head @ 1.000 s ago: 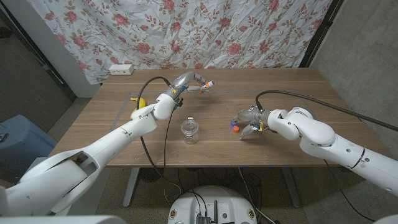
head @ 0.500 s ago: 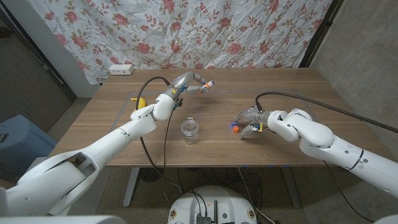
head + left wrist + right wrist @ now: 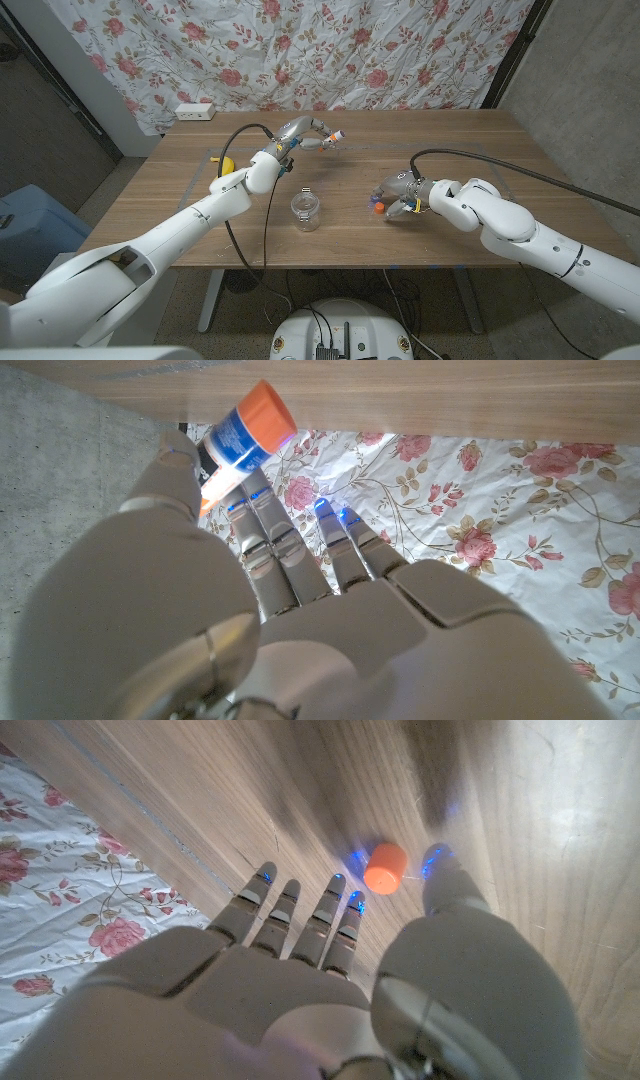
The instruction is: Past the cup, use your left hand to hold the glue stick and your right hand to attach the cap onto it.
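The glue stick [image 3: 336, 134], white and blue with an orange end [image 3: 251, 433], is pinched by my left hand [image 3: 309, 131] above the far middle of the table, past the cup. The clear plastic cup [image 3: 306, 210] stands upright near the table's front middle. The small orange cap [image 3: 377, 207] lies on the wood to the right of the cup. My right hand [image 3: 400, 194] hovers low right behind it, fingers apart. In the right wrist view the cap [image 3: 385, 868] sits on the table between the thumb and the fingertips [image 3: 349, 904], not gripped.
A yellow object [image 3: 228, 161] lies at the table's left side by a black cable [image 3: 240, 138]. A white power strip [image 3: 194, 111] sits on the table's far left corner, before the floral curtain [image 3: 400, 50]. Bare wood [image 3: 480, 140] spreads at the far right.
My right hand has edged slightly left, closer around the orange cap. The left hand with the glue stick has stayed still.
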